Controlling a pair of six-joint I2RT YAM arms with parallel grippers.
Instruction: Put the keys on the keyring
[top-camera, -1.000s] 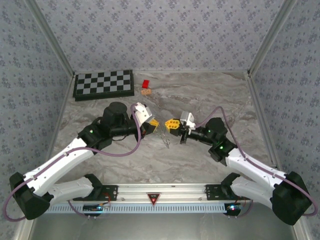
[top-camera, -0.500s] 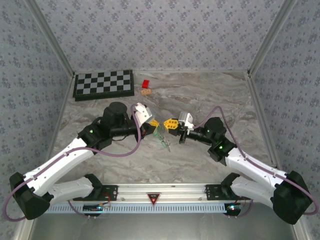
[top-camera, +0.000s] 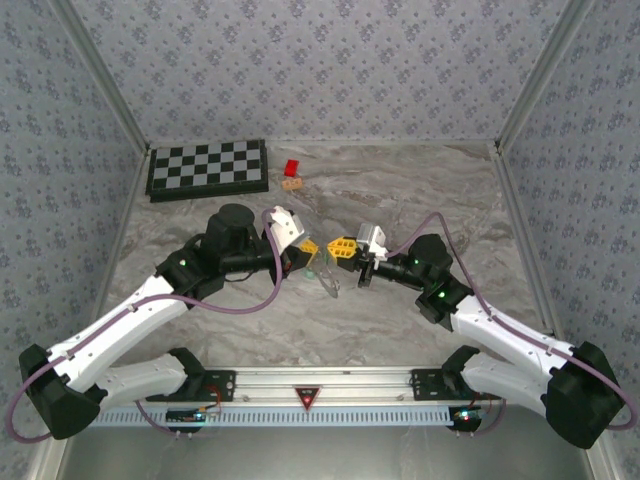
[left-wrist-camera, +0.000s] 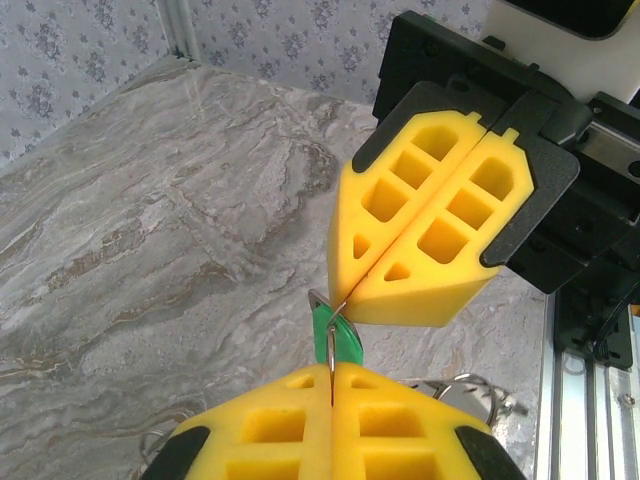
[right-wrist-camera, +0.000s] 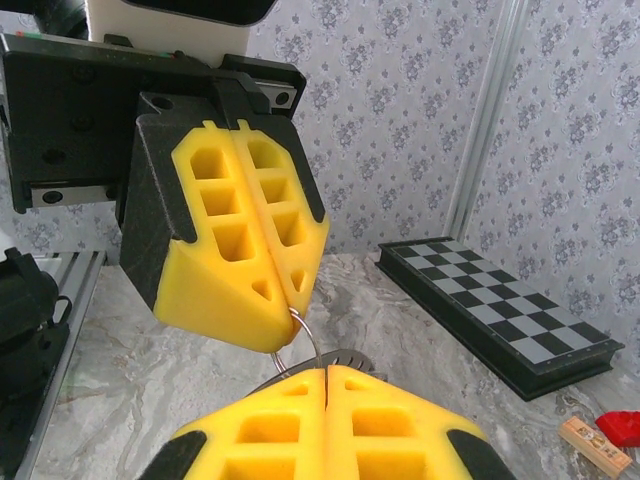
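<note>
- The left end effector (top-camera: 308, 250) and the right end effector (top-camera: 343, 250) meet tip to tip above the middle of the marbled worktop (top-camera: 420, 200).
- In the left wrist view, the left end effector's yellow pads (left-wrist-camera: 270, 430) are pressed together, with a thin metal wire coming out of the seam between them.
- In the right wrist view, the right end effector's pads (right-wrist-camera: 390, 425) are likewise pressed together on the same wire, which arcs up as a small loop to the tip of the left one.
- That wire is taken to be the keyring (right-wrist-camera: 316, 333), pinched from both sides and held off the worktop.
- One green-headed key (left-wrist-camera: 342, 340) sits in the narrow gap between the two tips, against the wire; whether it is threaded on cannot be told.
- From above, metal dangles just below the green spot.
- A folded chessboard (top-camera: 207, 168) lies at the far left, with a small red block (top-camera: 292, 167) and a tan piece (top-camera: 293, 184) just beside it.
</note>
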